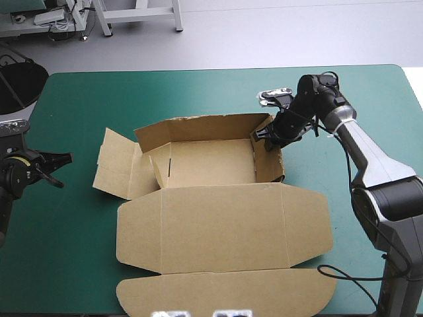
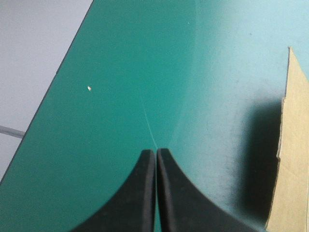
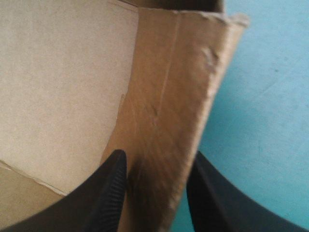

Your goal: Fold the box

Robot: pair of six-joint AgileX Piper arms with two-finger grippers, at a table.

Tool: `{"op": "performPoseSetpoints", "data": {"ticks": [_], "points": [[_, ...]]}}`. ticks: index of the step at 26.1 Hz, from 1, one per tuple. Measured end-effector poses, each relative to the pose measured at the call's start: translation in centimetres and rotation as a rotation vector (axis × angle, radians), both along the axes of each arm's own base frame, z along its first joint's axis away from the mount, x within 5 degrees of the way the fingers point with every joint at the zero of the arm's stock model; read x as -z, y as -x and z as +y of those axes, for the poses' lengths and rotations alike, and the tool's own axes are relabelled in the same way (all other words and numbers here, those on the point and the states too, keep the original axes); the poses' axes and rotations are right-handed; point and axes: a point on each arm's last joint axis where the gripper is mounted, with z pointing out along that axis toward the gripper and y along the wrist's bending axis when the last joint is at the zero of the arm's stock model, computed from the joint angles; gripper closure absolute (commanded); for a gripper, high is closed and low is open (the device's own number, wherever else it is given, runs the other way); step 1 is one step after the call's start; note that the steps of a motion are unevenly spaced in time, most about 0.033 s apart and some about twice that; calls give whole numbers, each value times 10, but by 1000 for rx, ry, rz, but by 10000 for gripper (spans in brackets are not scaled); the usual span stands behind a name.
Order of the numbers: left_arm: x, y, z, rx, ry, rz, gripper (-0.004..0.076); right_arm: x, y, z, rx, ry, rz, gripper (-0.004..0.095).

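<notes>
- Here's the brown cardboard box (image 1: 205,165), a cut sheet half built up, sitting in the middle of the teal-green table cover (image 1: 79,99).
- Its back wall (image 1: 198,127) stands up and its right wall (image 1: 269,165) is up too. The left flap (image 1: 115,165) lies splayed out on the cover.
- The big rounded lid panel (image 1: 225,224) lies flat, reaching toward the table's near edge.
- The right gripper (image 1: 268,140) is down at the box's far right corner, where the back wall meets the right wall.
- From its own wrist camera, one black finger sits inside the tray and the other outside over the cover.
- The upright brown board fills the gap between those fingers, so they're straddling that wall near its torn top corner.
- The left gripper (image 2: 156,151) is over at the table's left edge, well apart from the box.
- Its two black fingers are pressed together into one point, nothing between them, with bare teal-green cover under and ahead of them.
- Only the outer edge of the splayed flap shows off to that gripper's side, casting a dark shadow on the cover.
</notes>
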Motion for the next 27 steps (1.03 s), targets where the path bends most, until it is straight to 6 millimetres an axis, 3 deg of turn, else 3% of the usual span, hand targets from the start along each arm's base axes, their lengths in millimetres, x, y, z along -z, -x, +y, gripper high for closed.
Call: {"op": "performPoseSetpoints", "data": {"ticks": [2,6,15,21,22,26,27], "points": [[0,0,0,0,1,0,733,13,-4,5,-10,-32,37,603],[0,0,0,0,1,0,732,30,-10,8,14,-52,83,924],[3,-4,8,0,-60,15,732,27,-9,11,20,-84,81,921],[5,0,35,-126,-39,-2,732,-7,2,6,-2,-88,-7,921],[5,4,46,-179,-22,-8,732,-27,9,1,-6,-101,-52,921],[7,7,60,-254,38,-37,732,-62,24,-13,5,-118,-135,924],[9,6,63,-266,72,-46,732,-79,32,-22,20,-126,-176,926]]}}
